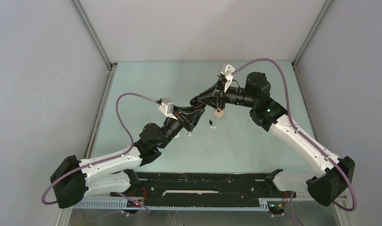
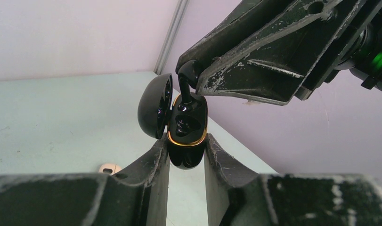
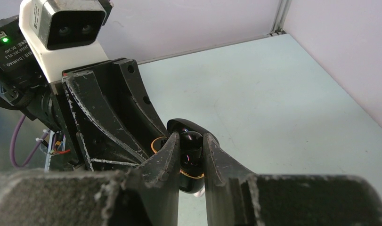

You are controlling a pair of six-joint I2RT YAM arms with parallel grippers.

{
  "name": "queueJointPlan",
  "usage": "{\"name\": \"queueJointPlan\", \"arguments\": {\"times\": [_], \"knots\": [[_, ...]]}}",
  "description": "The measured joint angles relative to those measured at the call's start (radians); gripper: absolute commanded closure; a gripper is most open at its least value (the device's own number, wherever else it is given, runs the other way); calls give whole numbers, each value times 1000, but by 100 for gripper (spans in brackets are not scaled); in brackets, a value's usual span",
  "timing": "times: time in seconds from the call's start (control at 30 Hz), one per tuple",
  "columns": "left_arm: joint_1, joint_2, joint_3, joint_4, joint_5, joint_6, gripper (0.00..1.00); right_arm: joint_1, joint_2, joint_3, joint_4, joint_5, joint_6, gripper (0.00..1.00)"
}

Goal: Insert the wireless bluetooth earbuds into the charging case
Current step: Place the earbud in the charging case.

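My left gripper [image 2: 186, 141] is shut on a glossy black charging case [image 2: 187, 157] with a gold rim. Its lid [image 2: 155, 106] stands open to the left. My right gripper [image 3: 191, 139] is shut on a black earbud [image 3: 191, 145], which also shows in the left wrist view [image 2: 186, 77] with its stem reaching down into the case's open top. In the top view the two grippers meet mid-table, left [image 1: 199, 109] and right [image 1: 194, 100], and hide the case. A black earbud [image 1: 210, 123] and a white earbud [image 1: 214, 127] lie on the table nearby.
A beige case [image 1: 219, 112] lies under the right arm, and also shows in the left wrist view [image 2: 109, 168]. Another small white earbud [image 1: 190, 134] lies near the left arm. Grey walls stand at the back and on both sides of the green table [image 1: 255, 141].
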Motion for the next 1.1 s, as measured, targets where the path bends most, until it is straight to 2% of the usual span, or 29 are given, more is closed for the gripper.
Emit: {"name": "queueJointPlan", "arguments": {"times": [0.53,1.1], "knots": [[0,-1,0,-2,-3,0,100,21,0,0,-23,9,-68,100],[0,-1,0,0,-10,0,100,-14,0,0,-18,4,-26,100]]}}
